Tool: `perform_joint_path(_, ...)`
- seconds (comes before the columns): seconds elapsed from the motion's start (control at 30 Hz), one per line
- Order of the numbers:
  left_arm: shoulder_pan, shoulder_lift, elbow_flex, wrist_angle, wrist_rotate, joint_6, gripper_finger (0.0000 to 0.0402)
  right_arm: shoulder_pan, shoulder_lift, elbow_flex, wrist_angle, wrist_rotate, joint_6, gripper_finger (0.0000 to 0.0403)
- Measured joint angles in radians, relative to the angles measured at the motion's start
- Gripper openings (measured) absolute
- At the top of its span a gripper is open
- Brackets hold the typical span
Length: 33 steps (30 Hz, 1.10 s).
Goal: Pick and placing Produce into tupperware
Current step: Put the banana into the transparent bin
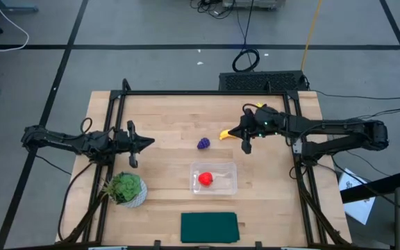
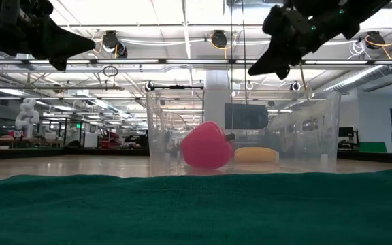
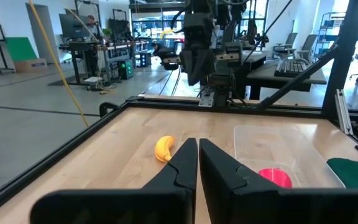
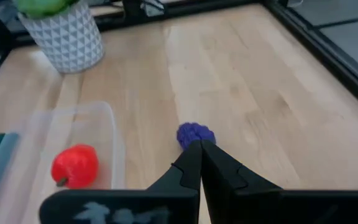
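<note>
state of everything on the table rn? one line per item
red fruit: inside the tupperware
tupperware: open, no lid, upright on the table
banana: on the table, outside the tupperware, beside the right gripper
grape bunch: on the table, outside the tupperware
right gripper: fingers shut, empty, raised near the banana
left gripper: fingers shut, empty, at the table's left
potted plant: upright
green cloth: lying flat

The left hand (image 3: 197, 163) has its fingers pressed together above the wooden tabletop (image 3: 123, 155). Beyond them lies a yellow banana (image 3: 164, 148); beside it, a red fruit (image 3: 274, 177) sits inside the clear tupperware (image 3: 278, 140).
</note>
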Motion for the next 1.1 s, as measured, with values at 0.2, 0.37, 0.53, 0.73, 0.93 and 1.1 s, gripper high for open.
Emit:
perform_joint_path(0.2, 0.0, 0.0, 0.0, 0.0, 0.0, -0.001, 0.0021, -0.049, 0.105, 0.075, -0.08, -0.1, -0.015, 0.0)
perform_joint_path(0.37, 0.0, 0.0, 0.0, 0.0, 0.0, -0.001, 0.0021, -0.069, 0.176, 0.159, -0.184, -0.106, -0.036, 0.0)
perform_joint_path(0.53, 0.0, 0.0, 0.0, 0.0, 0.0, -0.001, 0.0021, -0.087, 0.225, 0.222, -0.249, -0.159, -0.052, 0.0)
perform_joint_path(0.73, 0.0, 0.0, 0.0, 0.0, 0.0, 0.0, 0.0021, -0.087, 0.252, 0.225, -0.253, -0.184, -0.052, 0.0)
perform_joint_path(0.93, 0.0, 0.0, 0.0, 0.0, 0.0, 0.002, 0.0021, -0.106, 0.262, 0.225, -0.253, -0.184, -0.06, 0.0)
perform_joint_path(1.1, 0.0, 0.0, 0.0, 0.0, 0.0, 0.047, 0.0021, -0.167, 0.263, 0.224, -0.282, -0.192, -0.077, 0.0)
